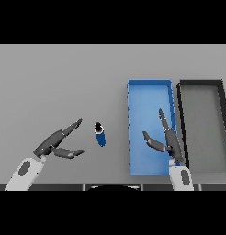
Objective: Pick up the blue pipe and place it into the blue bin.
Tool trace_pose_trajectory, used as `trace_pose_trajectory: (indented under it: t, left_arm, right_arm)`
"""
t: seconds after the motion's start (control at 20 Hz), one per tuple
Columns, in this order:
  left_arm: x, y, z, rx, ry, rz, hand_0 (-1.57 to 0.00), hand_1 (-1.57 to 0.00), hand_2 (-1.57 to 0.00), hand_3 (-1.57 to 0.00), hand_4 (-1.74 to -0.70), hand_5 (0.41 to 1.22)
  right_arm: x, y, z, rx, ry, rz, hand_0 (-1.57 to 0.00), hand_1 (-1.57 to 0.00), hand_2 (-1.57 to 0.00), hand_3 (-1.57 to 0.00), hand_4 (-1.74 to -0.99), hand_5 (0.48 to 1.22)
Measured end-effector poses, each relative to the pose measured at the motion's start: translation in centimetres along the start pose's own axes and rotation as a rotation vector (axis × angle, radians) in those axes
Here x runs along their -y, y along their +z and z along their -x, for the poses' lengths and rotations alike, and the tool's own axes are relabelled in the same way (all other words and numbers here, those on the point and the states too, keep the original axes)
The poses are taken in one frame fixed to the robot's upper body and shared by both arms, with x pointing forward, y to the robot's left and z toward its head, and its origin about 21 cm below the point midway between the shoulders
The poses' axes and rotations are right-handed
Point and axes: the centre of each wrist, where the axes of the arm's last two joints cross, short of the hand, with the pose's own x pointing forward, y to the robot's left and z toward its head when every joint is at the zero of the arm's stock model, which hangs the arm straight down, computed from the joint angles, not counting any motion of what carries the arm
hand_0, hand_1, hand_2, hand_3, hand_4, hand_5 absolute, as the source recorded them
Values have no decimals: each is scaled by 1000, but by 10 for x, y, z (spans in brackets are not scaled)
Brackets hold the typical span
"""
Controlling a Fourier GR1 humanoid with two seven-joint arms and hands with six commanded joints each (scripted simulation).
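Blue pipe (100, 134) stands on grey table (59, 82), between my left hand (55, 143) and blue bin (149, 87), touching neither. Left hand spread, empty; right hand (164, 140) spread above bin. Pipe prob. rigid, light, smooth; could tip or roll. Grip mid-body w/ thumb opposite fingers

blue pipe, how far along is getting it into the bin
Nothing is done yet: the pipe stands on the table, left of the blue bin. The left hand is open beside it; the right hand is open over the bin. Grasping, lifting and placing remain.
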Motion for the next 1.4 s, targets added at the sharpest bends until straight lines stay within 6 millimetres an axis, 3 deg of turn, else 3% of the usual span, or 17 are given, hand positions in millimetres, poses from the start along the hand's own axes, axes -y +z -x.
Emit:
trace_pose_trajectory:
  t: [0.15, 0.4, 0.75, 0.95, 1.05, 1.15, 1.25, 1.4]
  left_arm:
    - [16, -7, 5, 14, -24, 15, 1, 1, 1, 1, -1186, 464]
    - [43, -36, 14, -10, 25, 42, 1, 1, 1, 1, -1195, 467]
    - [58, -75, 23, -19, 7, 71, 1, 1, 1, 1, -1131, 462]
    - [67, -91, 23, 45, 80, 103, 1, 1, -1, 1, -1215, 533]
    - [69, -101, 25, 49, 103, 88, 1, -40, -110, -43, -1267, 585]
    - [78, -106, 23, 74, 142, 74, -100, -265, -357, -215, -1317, 651]
    - [79, -105, 26, 68, 184, 63, -504, -677, -733, -703, -1416, 856]
    - [88, -107, 23, 82, 172, 85, -1025, -1113, -1142, -1102, -1567, 1034]
  right_arm:
    - [-5, 0, -4, 11, -7, 6, 1, 1, 1, 1, -1223, 620]
    - [-6, 4, -5, 3, -5, 12, 1, 1, 1, 1, -1229, 621]
    - [4, 8, -3, -13, 0, 25, 1, 1, 1, 1, -1201, 605]
    - [3, 6, -3, -23, -19, 24, 1, 1, 1, 1, -1206, 606]
    - [3, 6, -4, -10, -19, 23, 1, 1, 1, 1, -1196, 603]
    - [0, 6, -3, -18, -7, 24, 1, 1, 1, 1, -1198, 605]
    - [2, 7, -4, -25, -19, 26, 1, 1, 1, 1, -1196, 604]
    - [3, 8, -1, -28, -21, 19, 1, 1, 1, 1, -1196, 604]
